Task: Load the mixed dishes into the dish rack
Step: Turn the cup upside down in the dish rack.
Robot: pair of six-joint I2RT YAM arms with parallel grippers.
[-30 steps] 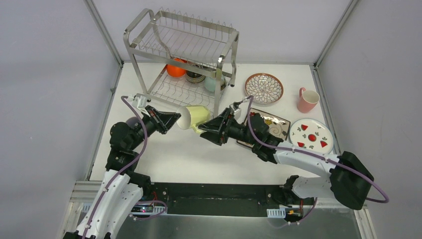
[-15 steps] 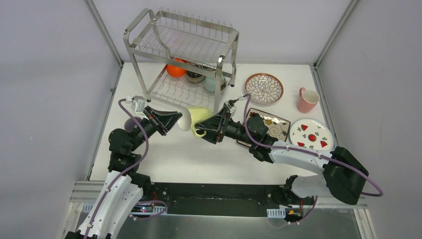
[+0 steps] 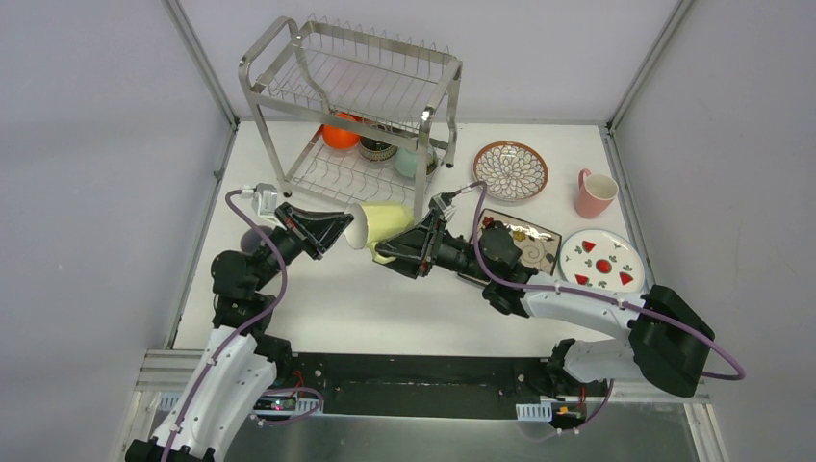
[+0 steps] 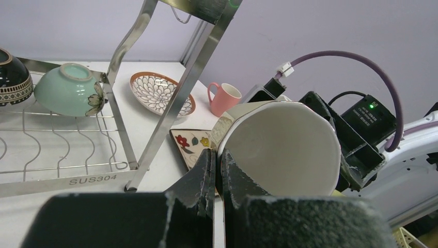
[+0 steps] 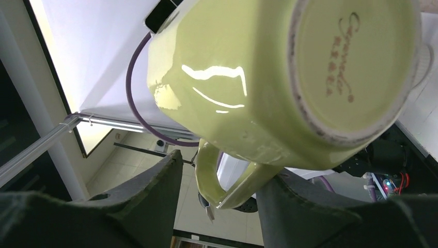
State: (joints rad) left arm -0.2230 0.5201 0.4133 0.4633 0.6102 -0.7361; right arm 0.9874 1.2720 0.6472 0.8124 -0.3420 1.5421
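The left gripper [image 3: 342, 232] is clamped on the rim of the yellow-green mug [image 3: 381, 222], holding it on its side clear of the table, mouth toward that gripper and base toward the right one. The right gripper [image 5: 224, 165] sits just under the mug with its 2 fingers apart, 1 on each side of the handle [image 5: 207, 182]; a gap shows on one side, so it has no grip. Just beyond both grippers stands the dish rack [image 3: 351, 96], its lower shelf holding an orange bowl [image 3: 340, 135], a dark patterned bowl [image 3: 377, 147] and a mint bowl [image 3: 412, 162]. Past the right gripper's wrist lie the square floral plate [image 3: 527, 243], petal-pattern plate [image 3: 510, 170], pink mug [image 3: 595, 193] and red-marked plate [image 3: 602, 262].
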